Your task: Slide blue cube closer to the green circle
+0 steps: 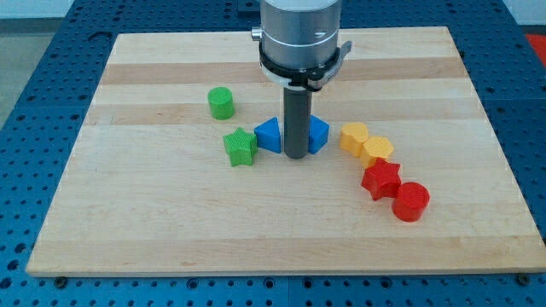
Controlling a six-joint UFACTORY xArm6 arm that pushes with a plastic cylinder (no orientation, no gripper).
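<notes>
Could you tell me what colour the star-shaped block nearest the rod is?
Green star, seen in the camera view.

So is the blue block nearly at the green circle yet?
Not yet. Nothing looks finished: the green circle sits alone toward the view's top left, with bare board between it and the blue blocks. Right now my tip stands between two blue blocks, one on its left, touching the green star, and one on its right; the left one is a triangle, so the right one is the cube. The whole slide is left.
</notes>
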